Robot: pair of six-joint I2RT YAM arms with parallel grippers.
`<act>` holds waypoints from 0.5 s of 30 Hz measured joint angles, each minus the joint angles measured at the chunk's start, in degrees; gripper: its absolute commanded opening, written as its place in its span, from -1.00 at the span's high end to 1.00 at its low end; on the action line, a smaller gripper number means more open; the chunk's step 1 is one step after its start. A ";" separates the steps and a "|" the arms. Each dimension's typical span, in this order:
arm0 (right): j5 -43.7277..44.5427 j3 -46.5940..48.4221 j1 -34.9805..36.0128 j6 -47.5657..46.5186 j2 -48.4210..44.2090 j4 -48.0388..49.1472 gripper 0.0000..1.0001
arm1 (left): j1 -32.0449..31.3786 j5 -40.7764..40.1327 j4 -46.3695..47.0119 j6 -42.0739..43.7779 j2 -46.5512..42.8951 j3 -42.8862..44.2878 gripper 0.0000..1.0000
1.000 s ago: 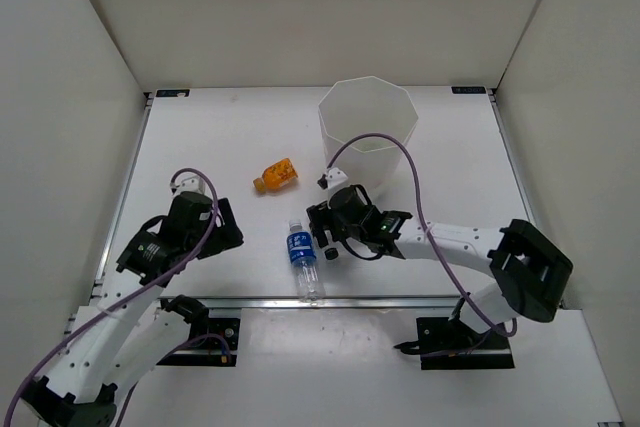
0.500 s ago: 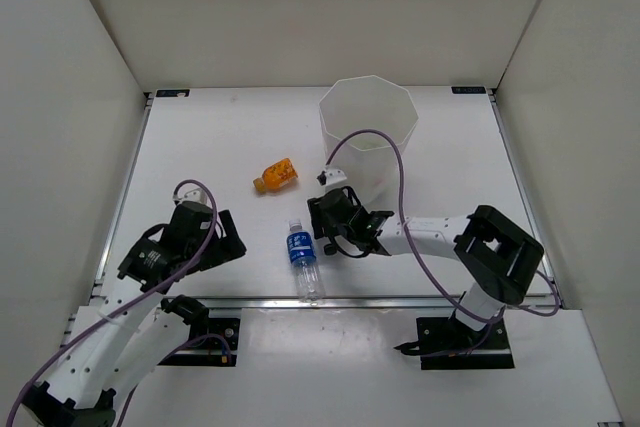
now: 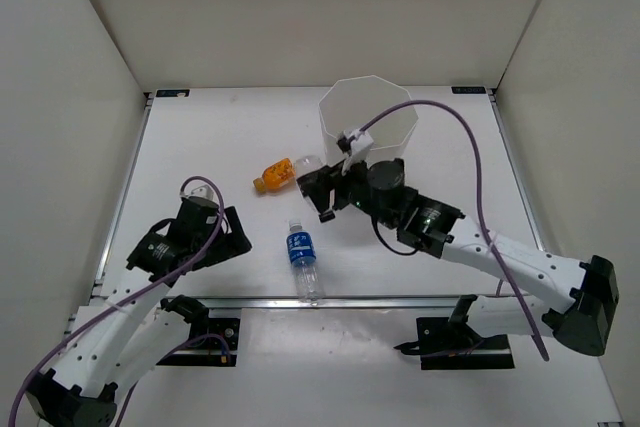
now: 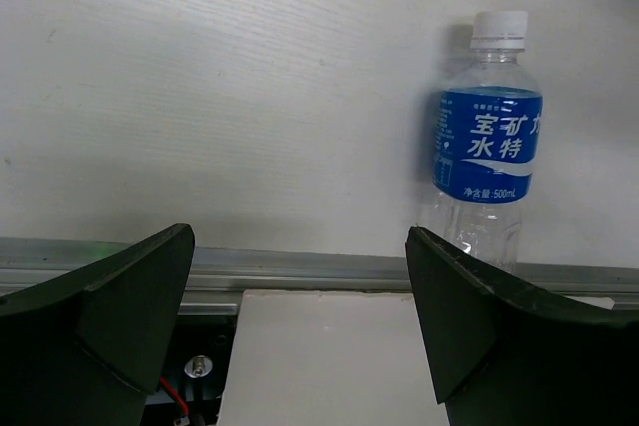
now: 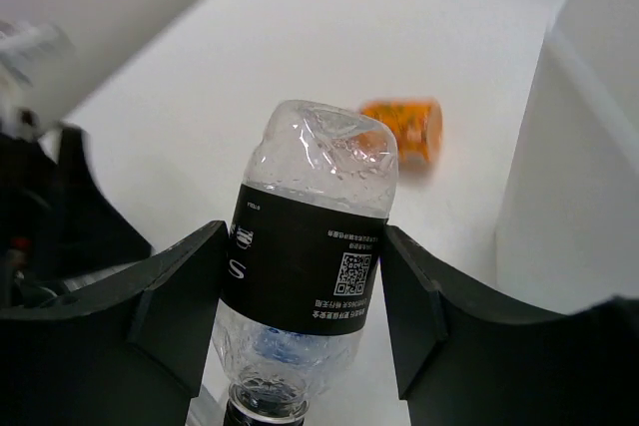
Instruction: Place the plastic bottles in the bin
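Black-label bottle [image 5: 319, 162] tight in grip of right tool [image 5: 298, 296].

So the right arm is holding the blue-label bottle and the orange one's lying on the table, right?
No, the right fingers hold the black-label bottle, as the right wrist view shows. The blue-label bottle lies on the table, like the orange one.

We see glossy, crinkled clear plastic on the black-labelled bottle [image 5: 305, 276] — the tall white bin [image 3: 332, 132] is smooth translucent plastic, the tabletop [image 3: 220, 137] matt.
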 measured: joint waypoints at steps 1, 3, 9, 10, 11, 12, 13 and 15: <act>-1.55 2.21 -0.44 -1.49 -0.55 -0.17 0.50 | 0.00 0.13 0.50 0.09 0.26 -0.02 -0.97; -4.31 7.93 -2.58 -4.98 -0.55 -0.26 0.49 | 0.00 0.55 1.55 0.09 0.59 -0.24 -0.96; -7.89 23.58 -15.98 -13.51 4.33 1.79 0.39 | -0.70 1.70 4.37 -0.48 2.16 -0.59 -0.97; -7.89 25.53 -18.40 -14.56 5.97 2.10 0.38 | -1.03 1.70 4.79 -0.70 2.64 -0.59 -0.97; -7.76 27.02 -20.48 -15.32 7.74 2.25 0.38 | -1.31 1.70 5.18 -0.87 3.17 -0.57 -0.98; -7.32 28.22 -22.47 -16.22 9.68 2.21 0.38 | -1.40 1.73 5.53 -1.03 3.82 -0.59 -0.97; -7.02 29.14 -23.85 -16.98 11.58 1.90 0.33 | -1.57 1.73 5.79 -1.07 4.46 -0.57 -0.97; -6.29 29.70 -25.29 -18.38 15.15 1.11 0.17 | -1.90 1.86 6.60 -1.07 5.66 -0.57 -0.95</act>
